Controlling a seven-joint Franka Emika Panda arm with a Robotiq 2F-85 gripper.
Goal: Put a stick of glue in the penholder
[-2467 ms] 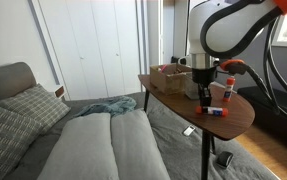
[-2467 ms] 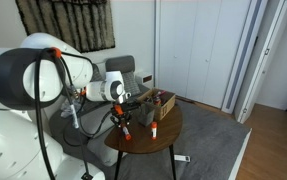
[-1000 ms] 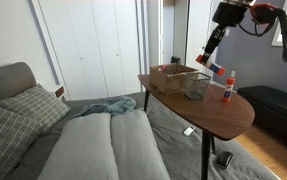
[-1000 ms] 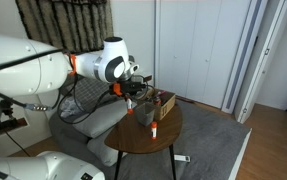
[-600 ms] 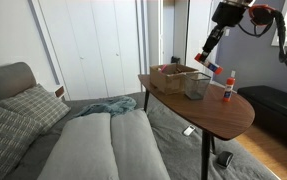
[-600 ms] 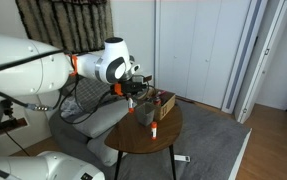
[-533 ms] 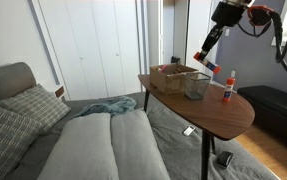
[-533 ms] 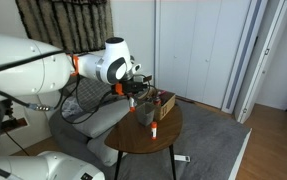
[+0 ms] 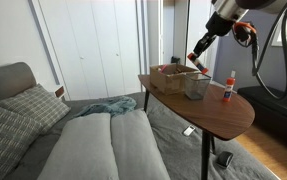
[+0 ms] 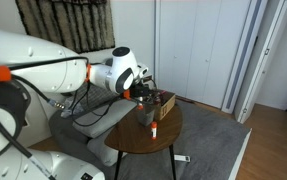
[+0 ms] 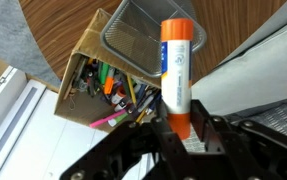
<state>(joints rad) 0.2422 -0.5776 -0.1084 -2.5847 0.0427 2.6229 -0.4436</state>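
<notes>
Arm (image 9: pixel 231 14) has swung in toward the brown pen box (image 9: pixel 171 77) since a second ago, above the round wooden table (image 9: pixel 223 118). Wire-mesh penholder (image 11: pixel 143 38) sits just beside the box, a second white red-capped glue stick near it. Gripper (image 11: pixel 180 125) is clamped on the stick of glue (image 11: pixel 176 70), held in air over the penholder, not inside.

White robot arm (image 10: pixel 53 70) reaching forward, its black two-finger gripper (image 9: pixel 195 57) angled downward.
In the wrist view the black jaws are closed on the lower end of a slim white-and-blue glue stick (image 11: pixel 177 70) with orange ends, which sticks out beyond them.
</notes>
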